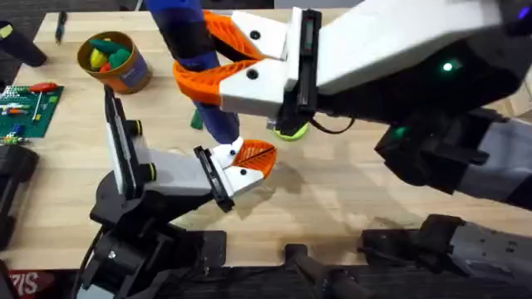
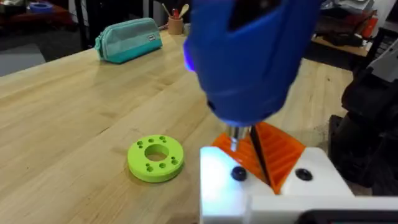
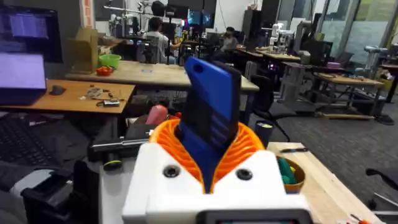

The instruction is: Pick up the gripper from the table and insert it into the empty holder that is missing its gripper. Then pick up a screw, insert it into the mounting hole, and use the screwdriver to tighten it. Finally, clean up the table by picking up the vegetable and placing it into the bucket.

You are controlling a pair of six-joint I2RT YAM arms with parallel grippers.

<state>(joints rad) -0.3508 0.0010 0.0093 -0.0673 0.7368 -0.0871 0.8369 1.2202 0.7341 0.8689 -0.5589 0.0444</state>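
My right gripper [image 1: 193, 46], the big white arm's orange fingers [image 3: 163, 135], is shut on the blue screwdriver [image 1: 218, 123], which stands upright. Its metal tip [image 2: 235, 138] hangs just above a dark screw [image 2: 238, 174] in the white holder [image 2: 273, 199] of the left arm. The small orange ribbed gripper [image 1: 256, 156] sits in that holder [image 1: 233, 174]. The left gripper [image 2: 258, 146] looks shut, with only a dark line between its orange leaves. The orange-tan bucket [image 1: 112, 60] stands at the far left with green and yellow pieces inside. A small dark green piece [image 1: 196, 119], possibly the vegetable, lies beside the screwdriver.
A lime-green disc with holes [image 2: 155, 158] lies on the table near the holder [image 1: 291, 130]. A green circuit board [image 1: 29, 104] is at the left edge. A teal pouch [image 2: 127, 40] lies farther off. The big white arm [image 1: 399, 50] spans the right half.
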